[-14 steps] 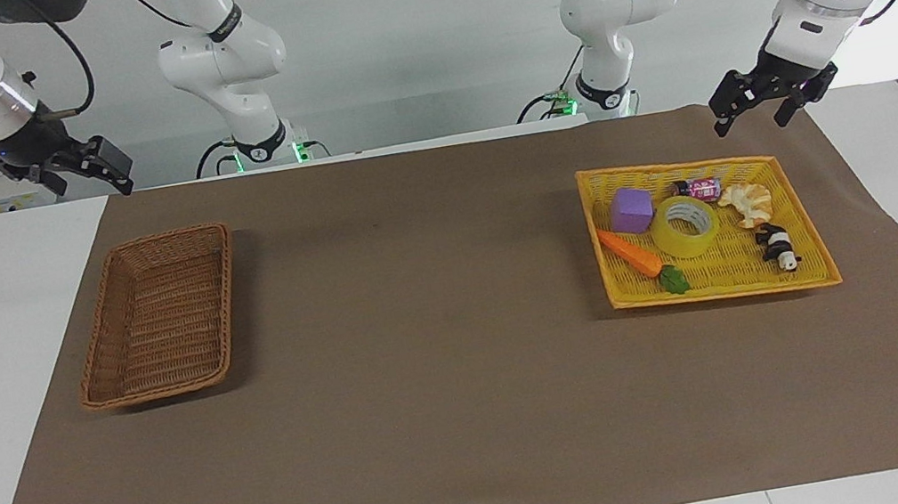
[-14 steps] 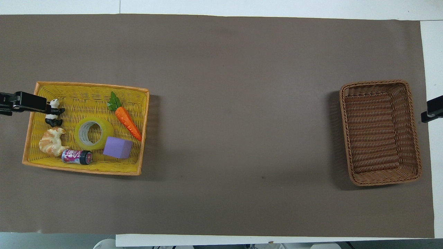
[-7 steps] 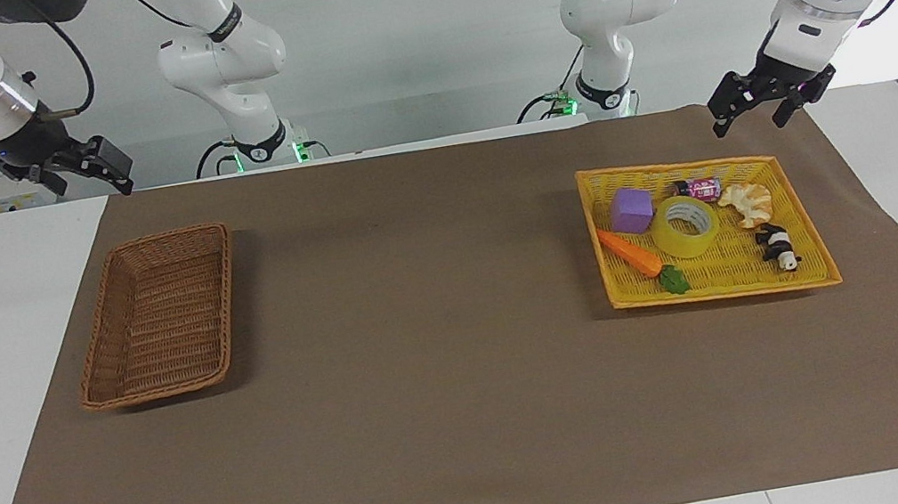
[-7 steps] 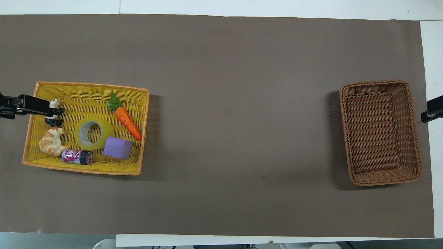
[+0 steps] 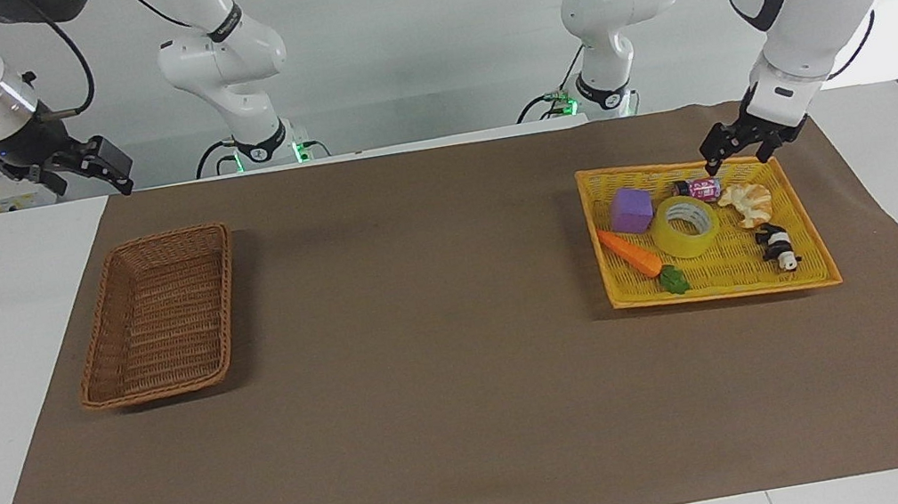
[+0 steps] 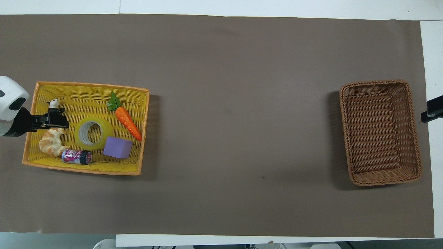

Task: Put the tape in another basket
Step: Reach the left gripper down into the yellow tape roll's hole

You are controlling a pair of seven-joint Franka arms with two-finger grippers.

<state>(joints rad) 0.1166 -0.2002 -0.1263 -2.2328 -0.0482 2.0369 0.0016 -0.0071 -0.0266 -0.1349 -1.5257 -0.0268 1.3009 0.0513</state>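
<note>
- The wide roll of translucent yellow packing tape (image 5: 685,226) (image 6: 93,133) lies flat, its hole upward, in the flat bright yellow-orange tray basket (image 5: 813,274) (image 6: 86,168) at the left arm's end of the table.
- Around the tape in this tray are a purple cube (image 5: 631,210) (image 6: 118,147), an orange toy carrot with green leaf (image 5: 631,253) (image 6: 128,118), a small pink printed can (image 5: 702,187) (image 6: 76,156), a pale croissant (image 5: 747,201) (image 6: 51,146) and a small panda figure (image 5: 778,245) (image 6: 53,103).
- The left gripper (image 5: 735,149) (image 6: 57,120) hangs over the tray's outer end, above the panda and croissant; its fingers are spread and hold nothing.
- The rectangular dark-brown woven wicker basket (image 5: 106,384) (image 6: 384,181) stands at the right arm's end, well apart from the tray.
- The right gripper (image 5: 102,165) (image 6: 431,112) waits in the air near this basket's end of the table, released, grasping nothing.
</note>
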